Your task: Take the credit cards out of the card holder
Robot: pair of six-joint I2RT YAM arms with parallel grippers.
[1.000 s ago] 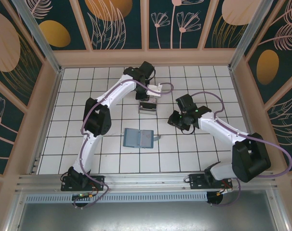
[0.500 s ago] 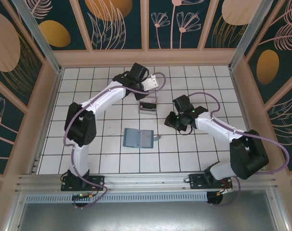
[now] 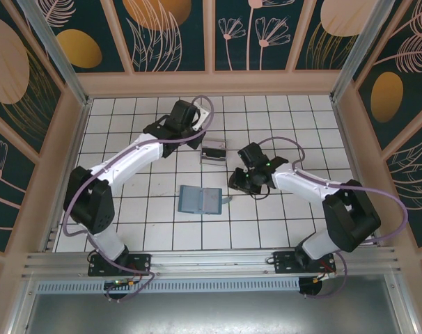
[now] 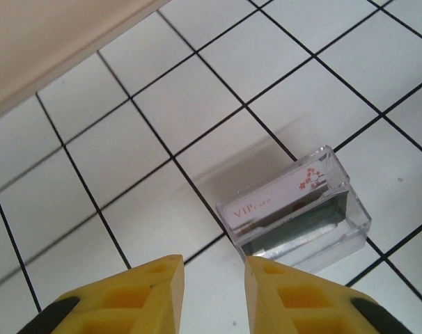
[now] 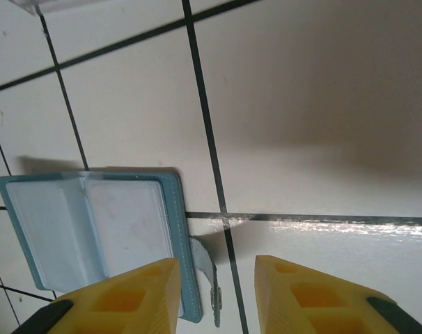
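Both grippers stand slightly spread and empty. Your right gripper (image 5: 218,270) hangs over one edge of the card holder (image 5: 92,236), lying open on the table (image 3: 162,229); slide in flat along a pocket mouth. Your left gripper (image 4: 212,271) faces the clear box (image 4: 294,209) with cards (image 4: 267,202).

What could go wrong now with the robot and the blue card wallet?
1. The open teal bifold card holder lies loose on the white tiled table; the right gripper, jaws apart beside its snap strap, might push it along.
2. Its clear pockets look pale; whether a card remains is unclear, so the gripper may pinch only plastic.
3. The left gripper points at the small clear plastic box holding a white VIP card; a bump could tip it.
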